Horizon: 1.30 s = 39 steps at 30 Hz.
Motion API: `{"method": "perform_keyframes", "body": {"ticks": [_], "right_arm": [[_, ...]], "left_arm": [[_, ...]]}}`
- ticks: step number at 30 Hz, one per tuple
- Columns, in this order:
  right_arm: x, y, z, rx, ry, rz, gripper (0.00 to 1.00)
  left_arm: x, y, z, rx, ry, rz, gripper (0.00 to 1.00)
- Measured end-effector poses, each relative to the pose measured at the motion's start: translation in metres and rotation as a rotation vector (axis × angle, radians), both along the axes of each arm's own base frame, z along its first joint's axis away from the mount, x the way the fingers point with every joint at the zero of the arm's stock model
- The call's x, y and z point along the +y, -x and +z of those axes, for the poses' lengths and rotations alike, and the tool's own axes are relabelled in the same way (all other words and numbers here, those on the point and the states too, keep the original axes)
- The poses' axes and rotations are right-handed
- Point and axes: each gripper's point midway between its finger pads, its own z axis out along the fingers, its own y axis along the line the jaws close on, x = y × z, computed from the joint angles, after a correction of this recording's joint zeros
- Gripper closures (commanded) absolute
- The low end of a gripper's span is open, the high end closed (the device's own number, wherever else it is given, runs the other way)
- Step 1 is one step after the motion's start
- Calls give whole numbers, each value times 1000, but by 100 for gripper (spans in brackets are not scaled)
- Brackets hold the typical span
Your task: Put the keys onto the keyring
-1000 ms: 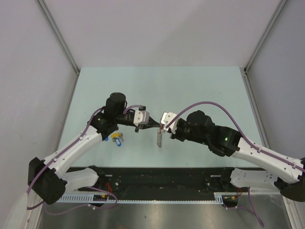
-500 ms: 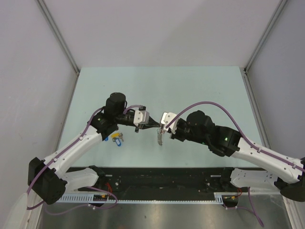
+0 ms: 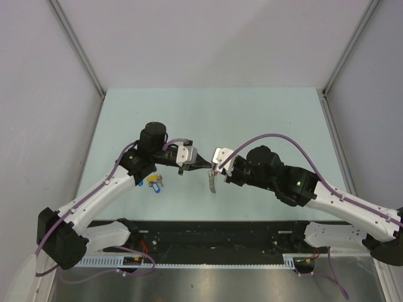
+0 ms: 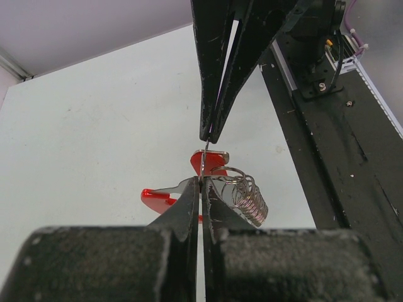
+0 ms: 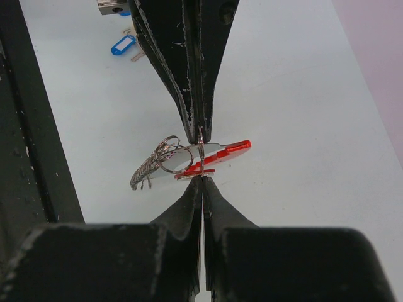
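The keyring hangs above the table between my two grippers, its grey chain (image 3: 212, 182) dangling. In the right wrist view its red key (image 5: 232, 150) and chain (image 5: 146, 171) hang off a thin wire ring (image 5: 201, 154). My left gripper (image 3: 210, 166) is shut on that ring from the left, and my right gripper (image 3: 216, 168) is shut on it from the right, tip to tip. The left wrist view shows the same: left gripper (image 4: 203, 180), red key (image 4: 213, 161), chain coil (image 4: 250, 201). A blue key (image 3: 153, 185) and a yellow key (image 3: 157, 178) lie under the left arm. No black key is seen.
The blue key also shows at the top left of the right wrist view (image 5: 121, 45). A black rail (image 3: 214, 236) runs along the table's near edge. Grey walls enclose the pale green table (image 3: 264, 119) on three sides.
The hanging chain has swung slightly and now curves. Both grippers stay shut tip to tip in the same place.
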Motion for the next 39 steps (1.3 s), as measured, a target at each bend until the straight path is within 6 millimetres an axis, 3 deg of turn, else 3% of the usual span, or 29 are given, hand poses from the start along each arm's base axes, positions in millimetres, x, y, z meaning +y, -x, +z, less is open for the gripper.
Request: {"method": "perform_keyframes", "body": {"ticks": [39], "right_arm": [[2,1,-3,9,7,7,100]], "left_arm": [[0,5,-6,24,-23,-5,100]]}}
